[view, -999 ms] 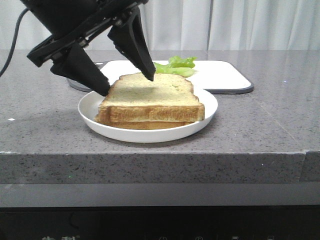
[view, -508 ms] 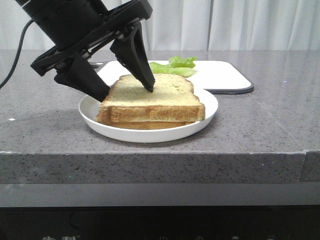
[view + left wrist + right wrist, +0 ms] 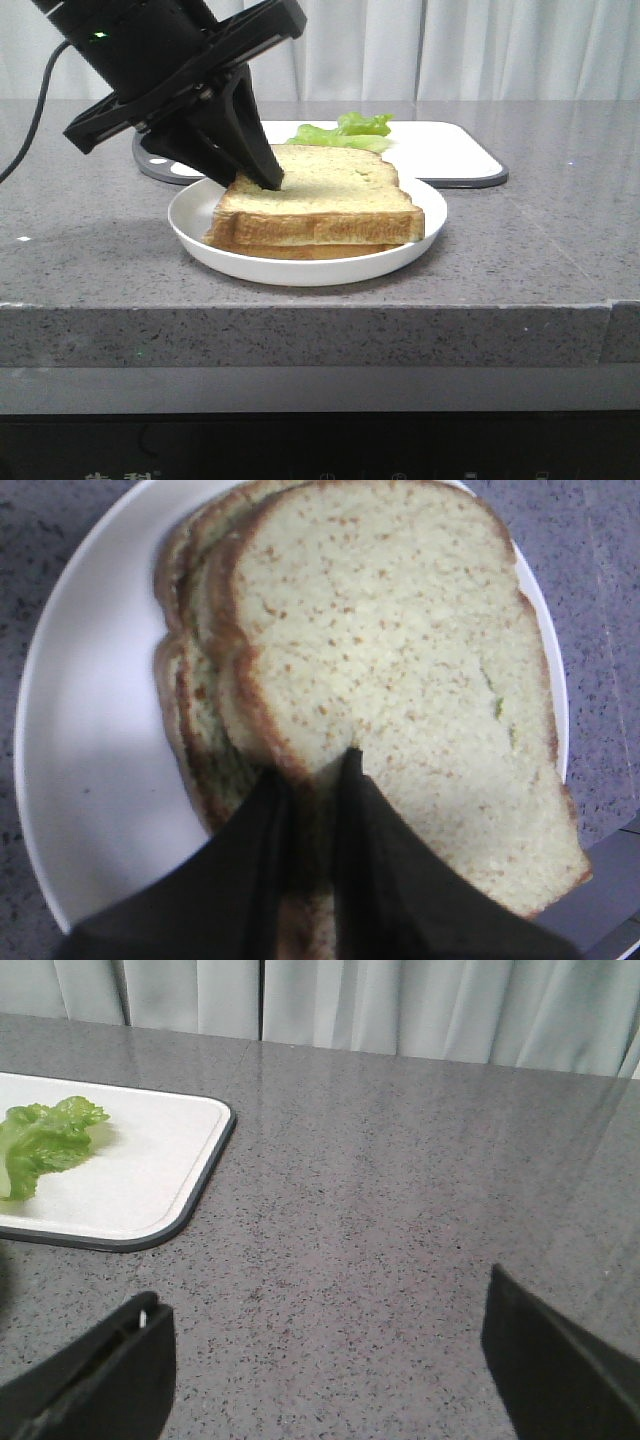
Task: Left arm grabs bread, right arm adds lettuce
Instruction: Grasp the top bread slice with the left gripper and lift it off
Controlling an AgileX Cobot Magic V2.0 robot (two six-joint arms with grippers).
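The bread (image 3: 330, 185) lies on another slice in a white plate (image 3: 200, 225), and the left pincer (image 3: 318, 772) is clamped on its edge. The lettuce (image 3: 45, 1142) lies on a white tray (image 3: 150, 1185) on the worktop (image 3: 400, 1210). The right pincer (image 3: 325, 1360) is wide apart, holding nothing.

The front view sits low, near the worktop (image 3: 520, 250) edge, facing forward toward the curtain (image 3: 480, 50). The left wrist view looks steeply down, very close over the plate (image 3: 90, 710) and bread (image 3: 400, 680), both shared with the front view. The right wrist view hangs higher, facing across the worktop toward the curtain, sharing the tray (image 3: 150, 1180) and lettuce (image 3: 45, 1140) with the front view.
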